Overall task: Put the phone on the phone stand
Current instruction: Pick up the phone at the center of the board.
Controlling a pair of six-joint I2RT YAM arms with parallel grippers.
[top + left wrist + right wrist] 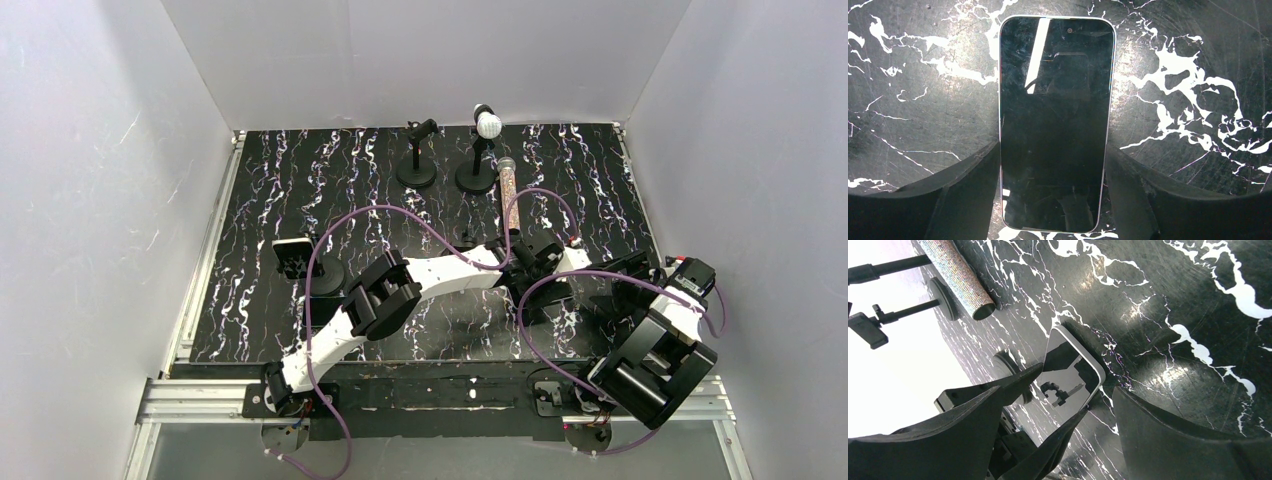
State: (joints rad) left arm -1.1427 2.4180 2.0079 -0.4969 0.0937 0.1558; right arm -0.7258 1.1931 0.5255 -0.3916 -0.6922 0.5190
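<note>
Plain white walls box in a black, white-veined marble tabletop — glossy under glare

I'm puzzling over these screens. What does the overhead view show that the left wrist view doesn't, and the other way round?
Overhead only: the left arm and right arm whole, the phone stand, and mic stands at the back. Left wrist only: the phone, flat and screen up, straddled by the left gripper. Both: the black marbled table.
</note>
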